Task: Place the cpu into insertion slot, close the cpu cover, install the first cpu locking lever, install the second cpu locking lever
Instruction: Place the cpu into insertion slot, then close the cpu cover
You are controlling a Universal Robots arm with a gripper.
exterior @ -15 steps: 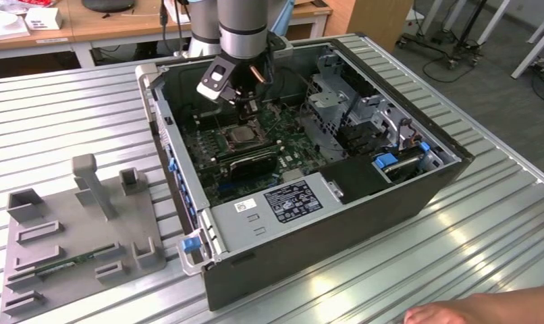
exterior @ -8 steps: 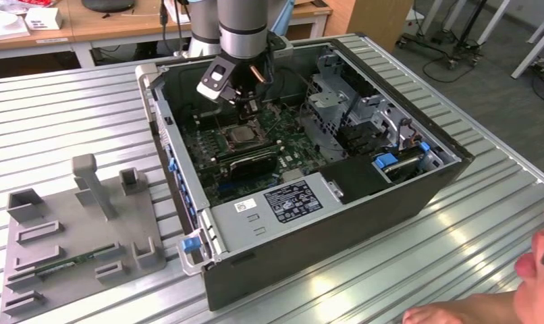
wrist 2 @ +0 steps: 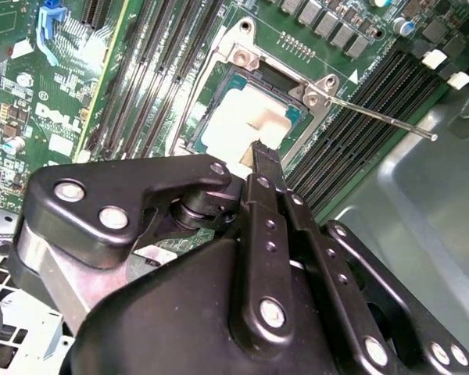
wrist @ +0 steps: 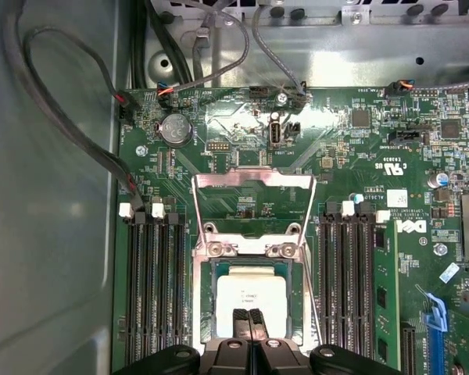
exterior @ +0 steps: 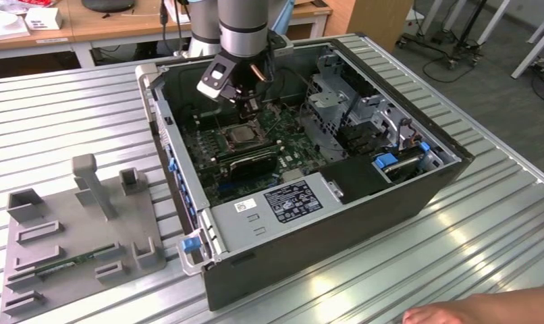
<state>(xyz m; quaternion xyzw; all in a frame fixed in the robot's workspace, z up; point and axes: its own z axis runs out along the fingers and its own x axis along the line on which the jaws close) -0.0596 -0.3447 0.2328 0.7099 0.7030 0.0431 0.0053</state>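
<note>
The cpu lies flat in the insertion slot on the green board; it is the pale square in the second wrist view. The cpu cover stands open, swung back from its hinge away from the slot. A thin locking lever sticks out sideways, unlatched. My gripper is shut, its two fingertips pressed together just over the cpu's near edge with nothing visible between them. In the exterior view the gripper reaches down into the open computer case above the slot.
Long black memory slots flank the socket on both sides, and cables loop along the case wall. A metal drive cage rises beside the board. A grey fixture tray lies at the exterior view's left; a person's hand shows at the lower right.
</note>
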